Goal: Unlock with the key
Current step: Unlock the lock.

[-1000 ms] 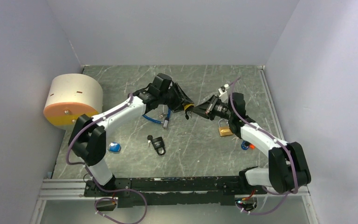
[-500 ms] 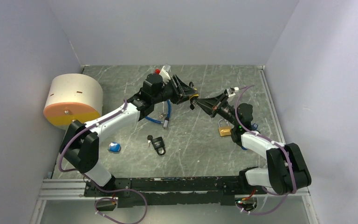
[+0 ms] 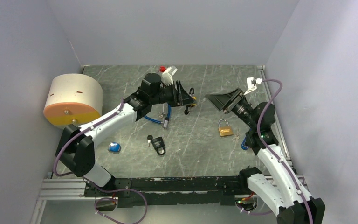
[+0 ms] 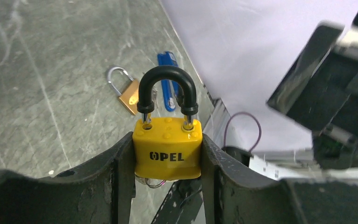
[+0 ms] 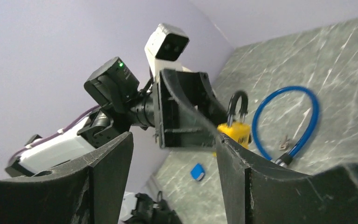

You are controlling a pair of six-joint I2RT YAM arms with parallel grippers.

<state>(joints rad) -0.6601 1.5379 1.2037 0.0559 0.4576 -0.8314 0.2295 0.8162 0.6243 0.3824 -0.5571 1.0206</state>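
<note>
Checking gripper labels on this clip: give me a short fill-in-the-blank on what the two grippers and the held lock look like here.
The left gripper is shut on a padlock whose body is ___.
That padlock's shackle is ___.
The word printed on its body reads ___.
The right gripper is ___ and holds nothing.
Missing words: yellow; black; OPEL; open.

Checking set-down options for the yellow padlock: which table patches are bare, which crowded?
Bare: the near-centre table between the black padlock and the brass padlock, and the far strip behind the open right gripper. Crowded: under the left arm, around the blue cable lock and black padlock. The left gripper holds the yellow padlock.
</note>
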